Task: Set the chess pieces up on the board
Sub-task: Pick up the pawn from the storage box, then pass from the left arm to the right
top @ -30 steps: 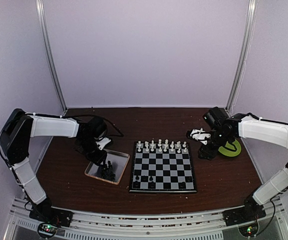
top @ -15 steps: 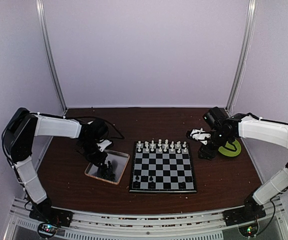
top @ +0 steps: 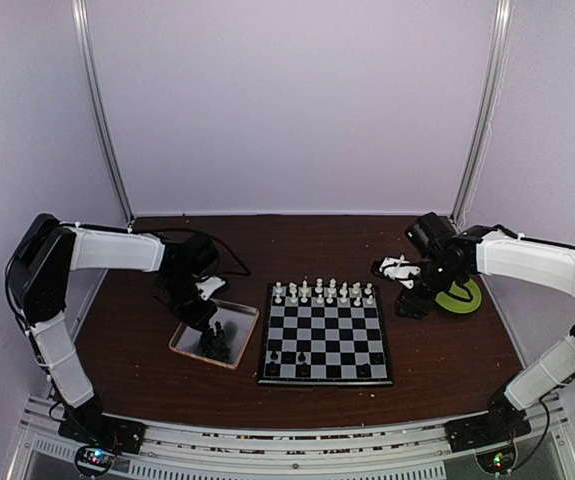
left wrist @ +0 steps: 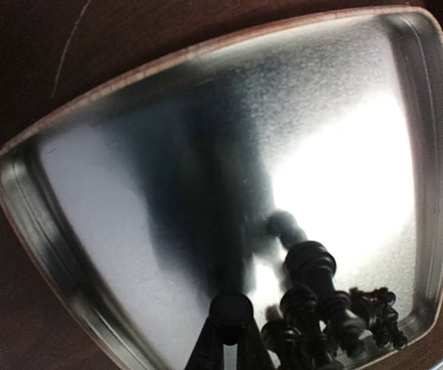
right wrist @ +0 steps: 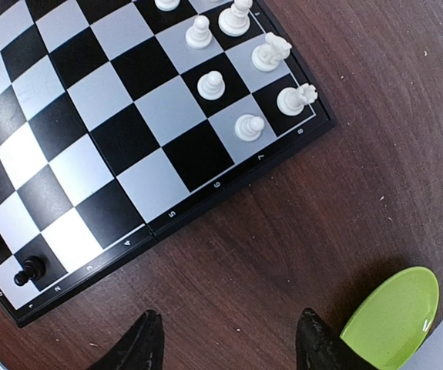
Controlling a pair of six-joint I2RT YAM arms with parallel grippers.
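Left wrist view: left claw [left wrist: 229,343] pinched shut on a black pawn [left wrist: 231,310] in the metal tray [left wrist: 90,200]; board [top: 327,335] lies out of view; right claw [right wrist: 229,339] open

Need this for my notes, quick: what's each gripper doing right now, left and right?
Left gripper: closed on a black chess piece in the metal tray.
Right gripper: open, holding nothing.
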